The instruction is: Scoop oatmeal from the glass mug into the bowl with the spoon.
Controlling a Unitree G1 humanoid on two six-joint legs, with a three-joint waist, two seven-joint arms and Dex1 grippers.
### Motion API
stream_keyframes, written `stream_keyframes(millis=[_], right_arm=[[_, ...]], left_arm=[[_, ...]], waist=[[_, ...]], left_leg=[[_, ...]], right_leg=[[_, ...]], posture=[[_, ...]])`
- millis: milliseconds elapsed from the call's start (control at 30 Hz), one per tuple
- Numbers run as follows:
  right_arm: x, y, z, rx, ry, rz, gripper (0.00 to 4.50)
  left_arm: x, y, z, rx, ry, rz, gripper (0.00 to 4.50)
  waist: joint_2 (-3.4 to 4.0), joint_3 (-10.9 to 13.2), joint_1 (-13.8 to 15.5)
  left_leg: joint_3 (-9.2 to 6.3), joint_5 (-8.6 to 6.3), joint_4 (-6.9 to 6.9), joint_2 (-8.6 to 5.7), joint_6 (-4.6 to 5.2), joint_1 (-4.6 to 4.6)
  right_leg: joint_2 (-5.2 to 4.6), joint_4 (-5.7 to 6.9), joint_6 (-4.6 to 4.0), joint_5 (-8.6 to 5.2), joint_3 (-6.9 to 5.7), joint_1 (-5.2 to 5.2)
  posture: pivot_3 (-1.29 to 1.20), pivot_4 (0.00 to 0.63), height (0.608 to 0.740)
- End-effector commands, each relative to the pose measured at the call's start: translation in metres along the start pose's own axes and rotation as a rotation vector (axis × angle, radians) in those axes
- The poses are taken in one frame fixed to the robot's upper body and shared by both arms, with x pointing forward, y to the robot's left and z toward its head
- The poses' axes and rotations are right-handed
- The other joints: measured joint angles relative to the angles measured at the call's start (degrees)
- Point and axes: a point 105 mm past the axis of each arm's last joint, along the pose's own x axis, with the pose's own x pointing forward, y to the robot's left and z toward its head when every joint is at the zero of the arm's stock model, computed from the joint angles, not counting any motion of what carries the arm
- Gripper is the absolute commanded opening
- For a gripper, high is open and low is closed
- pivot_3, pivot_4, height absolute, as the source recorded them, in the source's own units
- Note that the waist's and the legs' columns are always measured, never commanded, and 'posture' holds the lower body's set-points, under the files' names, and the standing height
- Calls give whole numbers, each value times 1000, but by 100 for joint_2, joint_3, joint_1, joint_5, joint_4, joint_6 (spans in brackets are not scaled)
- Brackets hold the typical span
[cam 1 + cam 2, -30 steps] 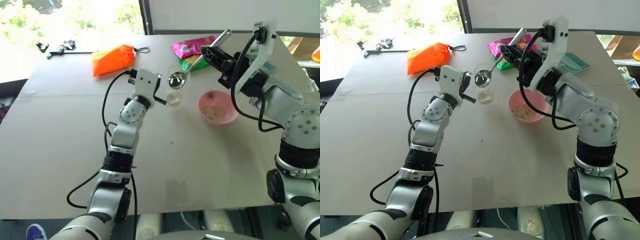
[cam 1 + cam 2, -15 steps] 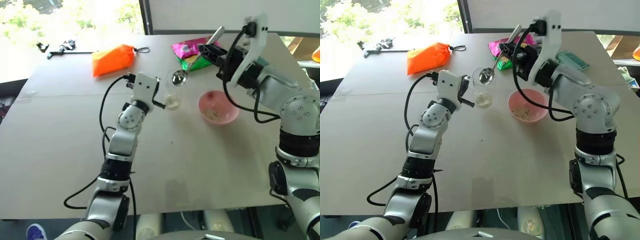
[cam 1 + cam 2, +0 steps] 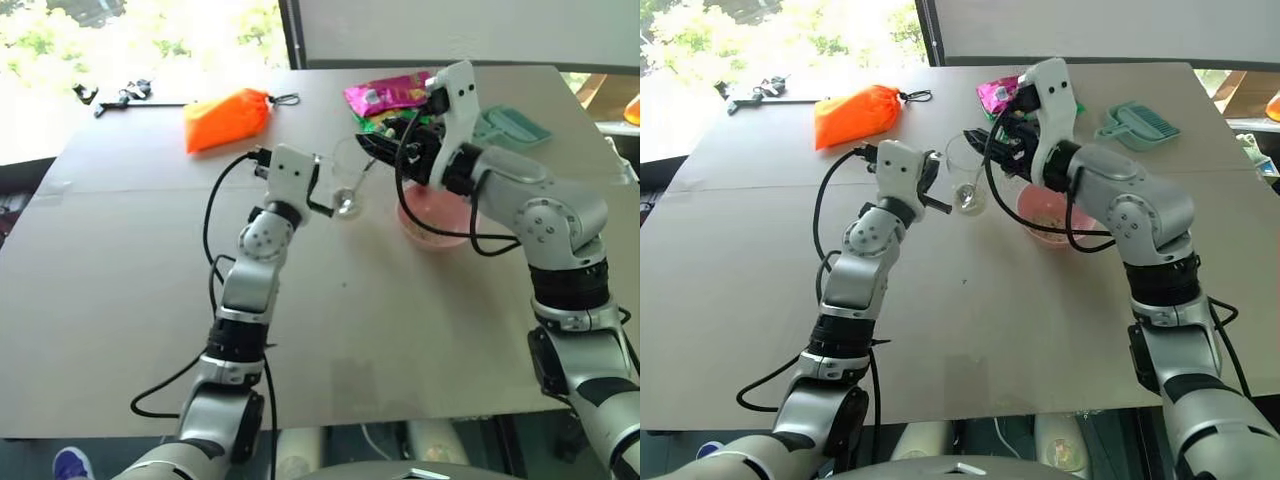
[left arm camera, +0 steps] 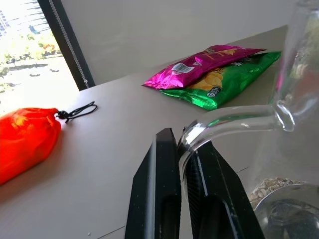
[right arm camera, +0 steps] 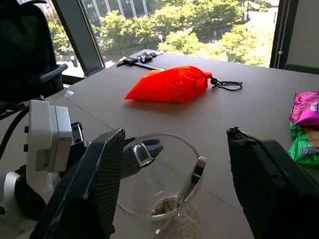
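The glass mug stands mid-table, with a little oatmeal at its bottom. My left gripper is shut on the mug's handle. The spoon rests inside the mug, its handle leaning on the rim and its oval end down by the oats. My right gripper hovers open just above and behind the mug, its fingers spread wide on either side and off the spoon. The pink bowl sits right of the mug, partly hidden by my right arm, with some oats inside.
An orange bag lies at the far left of the table. Pink and green snack packets lie behind the mug. A teal plastic scoop sits at the far right. Small black items lie near the far left edge.
My right arm came down and to the left, lowering the spoon into the mug. Its fingers then opened and let the spoon go. The left gripper kept its hold on the mug.
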Motion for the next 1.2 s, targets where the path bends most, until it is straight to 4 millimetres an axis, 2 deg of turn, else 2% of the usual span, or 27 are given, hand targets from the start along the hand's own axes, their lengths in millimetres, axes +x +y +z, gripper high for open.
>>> stream_keyframes(millis=[33, 100, 167, 267, 367, 467, 567, 633, 833, 967, 1133, 1200], right_arm=[[-19, 7, 38, 6, -148, 58, 4475], [-37, 3, 45, -22, -182, 50, 4475], [-56, -3, 42, -79, -180, 11, 4475], [-85, -17, 17, -218, -92, -87, 4475], [-109, -21, -4, -287, -45, -127, 4475], [-126, -22, -14, -248, -45, -127, 4475], [-151, -40, -39, -323, 51, -259, 4475], [-164, -47, -51, -300, 63, -321, 4475], [-189, -62, -74, -306, 105, -421, 4475], [-202, -68, -98, -311, 168, -448, 4500], [-201, -70, -106, -319, 166, -448, 4500], [-201, -70, -110, -312, 167, -431, 4500]], left_arm=[[-9, 20, 12, -75, -58, 87, 0], [-15, 31, 7, -109, -53, 128, 0], [-21, 40, 3, -131, -53, 162, 0], [-29, 52, -5, -128, -46, 197, 0], [-34, 59, -13, -126, -32, 217, 0], [-37, 61, -17, -136, -28, 225, 0], [-38, 60, -22, -137, -7, 215, 0], [-41, 61, -25, -135, -1, 219, 0], [-46, 66, -31, -124, 17, 220, 0], [-48, 63, -32, -137, 19, 203, 1428], [-55, 64, -27, -158, 16, 213, 3817], [-61, 64, -24, -170, 16, 210, 3817]], waist=[[0, 0, 3], [0, 0, 14], [-2, -1, 48], [-3, -2, 85], [-4, -2, 124], [-5, 0, 111], [-10, -4, 150], [-11, -4, 171], [-11, -4, 151], [-11, -4, 166], [-11, -4, 157], [-11, -4, 159]], left_leg=[[0, 0, 0, 0, 0, 0], [0, 0, 0, 0, 0, -1], [-2, 0, 0, 0, 0, -3], [-2, 0, -2, -6, 0, -5], [0, 0, -2, -7, 1, -3], [8, 1, 1, -7, 2, 4], [4, 7, 0, -6, 10, 18], [4, 7, 0, -6, 10, 20], [20, 9, -5, -8, 9, 52], [21, 11, -25, -4, 8, 90], [37, 11, -24, -5, 8, 93], [36, 11, -24, -4, 8, 95]], right_leg=[[0, 0, 0, 0, 0, 0], [-1, -1, 0, 0, 0, 0], [-2, -3, 0, 0, -2, 2], [-7, -9, 0, 0, -5, 4], [-8, -7, 0, 0, -4, 3], [-7, -7, 0, 0, 4, 2], [-6, -9, 0, 0, 3, 7], [-5, -9, 0, 0, 3, 9], [-8, -6, 1, 0, 21, 28], [-4, -8, 1, 0, 29, 49], [-6, -9, 1, 0, 48, 48], [-5, -9, 1, 0, 49, 48]], posture=[[0, 150, 740], [0, 150, 740], [0, 150, 740], [0, 150, 740], [0, 150, 740], [0, 150, 740], [0, 150, 740], [0, 150, 740], [0, 150, 740], [0, 150, 740], [0, 150, 740], [0, 150, 740]])
